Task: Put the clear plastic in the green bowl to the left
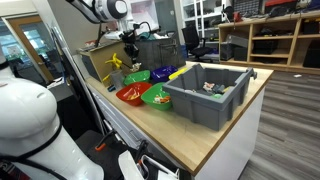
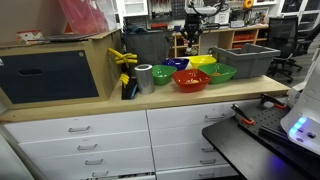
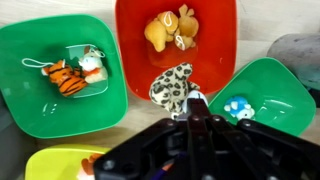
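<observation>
In the wrist view my gripper (image 3: 195, 100) is shut, its tips on a leopard-print plush (image 3: 172, 82) above the edge of the red bowl (image 3: 135, 40). I see the plush held between the fingers. A clear plastic packet with a tiger toy (image 3: 65, 72) lies in a deep-green bowl (image 3: 30, 100) on the left. Part of the yellow bowl (image 3: 55, 165) shows at the bottom left. In both exterior views the gripper (image 1: 130, 50) (image 2: 190, 45) hangs above the cluster of bowls; the yellow bowl (image 2: 202, 61) sits at the back.
Another deep-green bowl (image 3: 265, 95) holds a blue-and-white toy (image 3: 238, 107). A blue bowl (image 2: 178, 64), a silver can (image 2: 143, 78) and a large grey bin (image 1: 205, 95) stand on the wooden counter (image 1: 200, 140). A cardboard box (image 2: 60, 65) stands on one end.
</observation>
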Available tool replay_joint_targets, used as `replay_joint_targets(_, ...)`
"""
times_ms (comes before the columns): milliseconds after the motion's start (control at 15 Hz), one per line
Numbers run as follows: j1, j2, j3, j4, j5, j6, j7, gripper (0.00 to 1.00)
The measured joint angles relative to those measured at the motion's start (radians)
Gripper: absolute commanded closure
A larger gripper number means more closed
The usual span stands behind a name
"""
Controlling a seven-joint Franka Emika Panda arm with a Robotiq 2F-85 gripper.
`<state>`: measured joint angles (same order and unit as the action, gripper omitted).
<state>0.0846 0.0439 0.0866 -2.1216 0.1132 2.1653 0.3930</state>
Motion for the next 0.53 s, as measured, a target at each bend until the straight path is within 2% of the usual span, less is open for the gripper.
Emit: replay_joint_targets(533, 0.032, 0.09, 0.025, 0.015, 0.03, 0.144, 0.0, 1.0)
